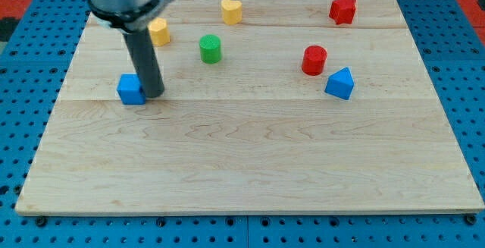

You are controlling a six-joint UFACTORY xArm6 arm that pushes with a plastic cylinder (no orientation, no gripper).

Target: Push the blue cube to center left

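Observation:
The blue cube sits on the wooden board at the view's left, about mid-height. My tip rests on the board right against the cube's right side. The dark rod rises from there to the arm's grey body at the view's top left.
A yellow block sits just behind the rod. A green cylinder and a yellow heart are near the top middle. A red star, a red cylinder and a blue triangular block are at the right.

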